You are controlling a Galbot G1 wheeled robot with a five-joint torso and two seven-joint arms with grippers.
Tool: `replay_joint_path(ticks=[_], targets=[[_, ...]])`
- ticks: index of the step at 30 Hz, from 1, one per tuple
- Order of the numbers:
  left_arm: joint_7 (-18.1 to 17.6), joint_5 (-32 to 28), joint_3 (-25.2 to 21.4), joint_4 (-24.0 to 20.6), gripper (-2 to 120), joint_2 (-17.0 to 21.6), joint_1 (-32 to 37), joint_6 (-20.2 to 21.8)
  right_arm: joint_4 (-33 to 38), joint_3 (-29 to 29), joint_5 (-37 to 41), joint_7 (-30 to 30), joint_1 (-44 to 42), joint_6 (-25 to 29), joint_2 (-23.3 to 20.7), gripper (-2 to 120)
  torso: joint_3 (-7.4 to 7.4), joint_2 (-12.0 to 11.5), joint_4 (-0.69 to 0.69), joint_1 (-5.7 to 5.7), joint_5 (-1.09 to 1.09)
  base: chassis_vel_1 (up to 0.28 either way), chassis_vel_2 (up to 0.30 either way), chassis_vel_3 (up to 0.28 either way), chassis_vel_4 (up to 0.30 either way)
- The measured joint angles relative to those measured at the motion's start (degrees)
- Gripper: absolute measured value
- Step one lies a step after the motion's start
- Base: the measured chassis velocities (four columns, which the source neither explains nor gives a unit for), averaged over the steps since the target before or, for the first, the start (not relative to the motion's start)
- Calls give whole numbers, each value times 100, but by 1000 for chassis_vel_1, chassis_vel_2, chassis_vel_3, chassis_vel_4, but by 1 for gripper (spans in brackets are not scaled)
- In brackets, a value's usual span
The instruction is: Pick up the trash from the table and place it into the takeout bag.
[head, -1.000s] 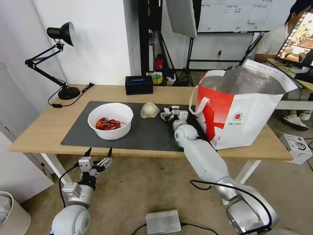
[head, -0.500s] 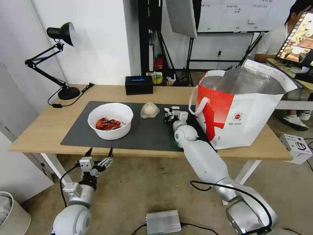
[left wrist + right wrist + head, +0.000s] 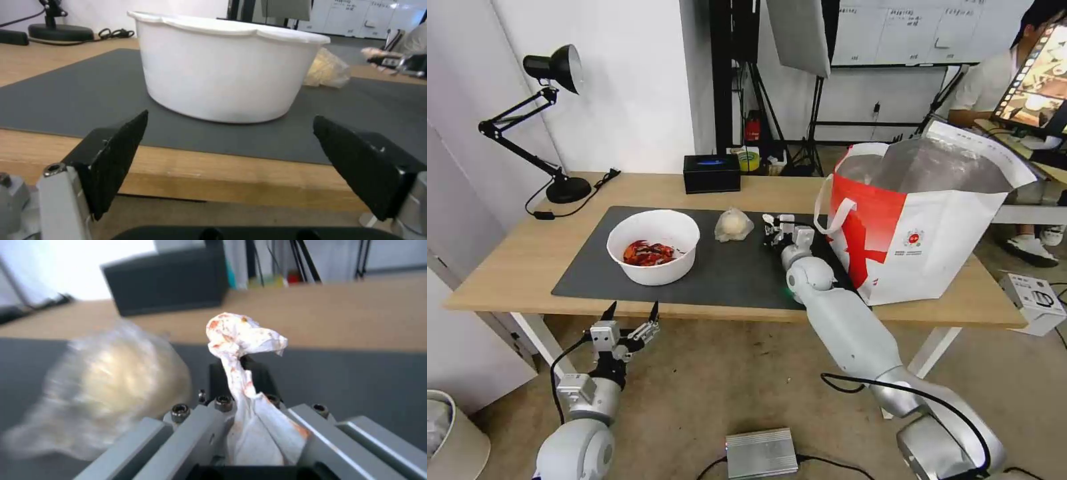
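Note:
My right gripper (image 3: 778, 228) hangs just above the dark grey mat (image 3: 727, 273), left of the takeout bag (image 3: 934, 220). It is shut on a crumpled white tissue with red stains (image 3: 242, 336), which sticks up from between the fingers. A clear-wrapped pale lump (image 3: 733, 225) lies on the mat just left of it. The white bowl of red shells (image 3: 654, 247) stands further left. My left gripper (image 3: 630, 315) is open below the table's (image 3: 507, 267) front edge, level with the bowl (image 3: 227, 66), holding nothing.
A black tissue box (image 3: 712, 173) and a black desk lamp (image 3: 554, 120) stand at the back of the table. On the floor are a small white box (image 3: 1034, 300) at the right, a silver unit (image 3: 760, 453) and a bin (image 3: 447, 433).
The right gripper, with the tissue in it, has risen slightly off the mat and shifted a little toward the bag. The left arm has not moved.

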Motion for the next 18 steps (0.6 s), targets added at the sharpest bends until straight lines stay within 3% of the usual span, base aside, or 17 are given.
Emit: replay_joint_path(ticks=[18], targets=[[5, 2, -12, -48, 100, -18, 81, -20, 2125, -394, -244, -673, -1116, 739, -1013, 0, -1, 0, 0, 0, 0, 0, 0, 0, 0]])
